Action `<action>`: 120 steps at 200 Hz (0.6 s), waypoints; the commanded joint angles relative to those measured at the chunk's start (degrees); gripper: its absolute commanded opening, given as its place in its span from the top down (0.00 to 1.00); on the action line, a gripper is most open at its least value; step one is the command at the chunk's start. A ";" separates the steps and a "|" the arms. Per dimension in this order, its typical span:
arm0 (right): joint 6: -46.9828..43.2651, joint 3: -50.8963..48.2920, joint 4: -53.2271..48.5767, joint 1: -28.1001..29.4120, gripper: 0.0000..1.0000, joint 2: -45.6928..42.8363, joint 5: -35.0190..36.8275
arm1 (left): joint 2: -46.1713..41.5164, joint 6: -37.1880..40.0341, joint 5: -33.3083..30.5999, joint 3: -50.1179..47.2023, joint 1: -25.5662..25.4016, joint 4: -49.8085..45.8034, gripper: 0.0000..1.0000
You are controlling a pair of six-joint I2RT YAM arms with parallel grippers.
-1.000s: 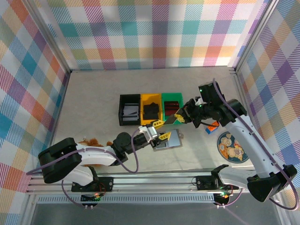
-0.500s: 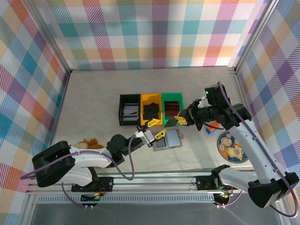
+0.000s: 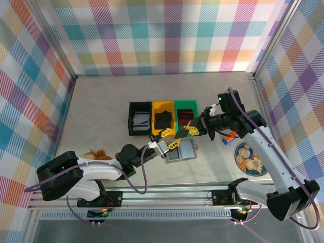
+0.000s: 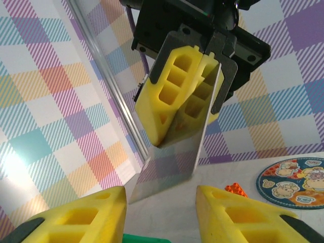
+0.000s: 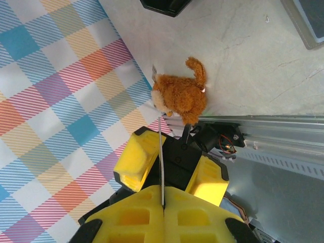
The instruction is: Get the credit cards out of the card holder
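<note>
R end effector (image 3: 191,129) is clamped shut on a grey credit card (image 4: 171,162), held up off the surface (image 3: 101,111) w/ lower edge free. L end effector (image 4: 161,207) is open, jaws apart just below that edge, gripping nothing. Opened card holder (image 3: 182,151) lies flat on surface, approx 6 o'clock of green bin (image 3: 185,114) and of R end effector.

Three bins (image 3: 139,132) (image 3: 163,104) (image 3: 186,103), one card holder (image 3: 182,151), one card (image 4: 174,167), one plush (image 5: 179,96), one plate (image 3: 251,158)

Behind the left claw (image 3: 169,139) and right claw (image 3: 191,129) run white arm shells, black joints, looping purple cables; ribbed yellow fingers (image 4: 167,96) sit in black frames
</note>
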 commanded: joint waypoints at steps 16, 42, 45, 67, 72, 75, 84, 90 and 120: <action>-1.63 -0.77 0.30 0.39 1.00 0.20 -1.94 | -0.44 2.18 1.15 2.19 -0.70 2.58 0.62; -1.46 -1.22 1.13 0.46 1.00 0.49 -2.53 | -0.87 1.34 1.74 2.32 -0.78 2.50 0.70; -1.52 -1.21 1.13 0.51 1.00 0.49 -2.46 | -0.94 1.40 1.65 2.27 -0.80 2.53 0.70; -1.22 -1.76 1.64 0.45 1.00 0.67 -2.82 | -1.31 1.71 1.32 2.06 -0.90 2.52 0.73; -1.08 -1.89 1.87 0.50 1.00 0.68 -2.93 | -1.23 1.65 1.54 2.05 -0.88 2.41 0.73; -0.98 -1.99 2.06 0.47 1.00 0.67 -3.07 | -1.15 1.69 1.66 2.05 -0.95 2.45 0.73; -0.68 -2.03 2.65 0.41 1.00 0.60 -3.29 | -1.05 1.39 1.85 1.98 -0.97 2.42 0.73; -0.63 -1.93 2.79 0.47 1.00 0.58 -3.30 | -0.95 1.22 1.95 1.96 -0.97 2.41 0.75; -0.02 -2.08 3.46 0.47 1.00 0.62 -3.84 | -0.80 0.85 1.58 2.04 -1.07 2.43 0.79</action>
